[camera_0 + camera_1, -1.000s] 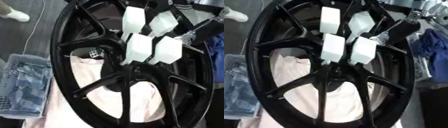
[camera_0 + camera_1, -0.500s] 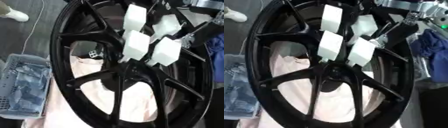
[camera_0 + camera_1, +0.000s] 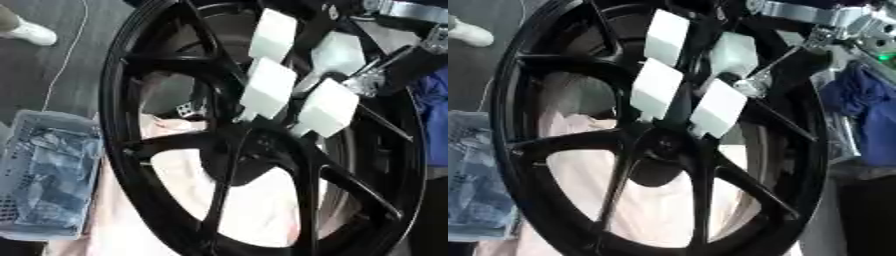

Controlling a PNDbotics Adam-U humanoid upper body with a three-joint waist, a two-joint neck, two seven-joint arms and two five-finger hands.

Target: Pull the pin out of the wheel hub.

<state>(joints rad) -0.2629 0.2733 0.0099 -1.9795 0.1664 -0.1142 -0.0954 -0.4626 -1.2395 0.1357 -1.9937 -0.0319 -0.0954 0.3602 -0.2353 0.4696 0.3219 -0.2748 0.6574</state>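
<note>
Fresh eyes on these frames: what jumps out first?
The big glossy black spoked wheel fills nearly the whole view, lying over pale pink cloth. Just above its hub, white blocky shapes cluster, the right arm entering from upper right. A grey mesh basket sits at left.

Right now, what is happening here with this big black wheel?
The robot's right hand, with silvery fingertips, reaches in from the upper right to the centre of a black spoked wheel, just above the hub. The job is to pull a pin from that hub, but the pin itself cannot be made out. The wheel lies over a pale pink cloth, with a grey basket at its left. The left hand is not visible.
</note>
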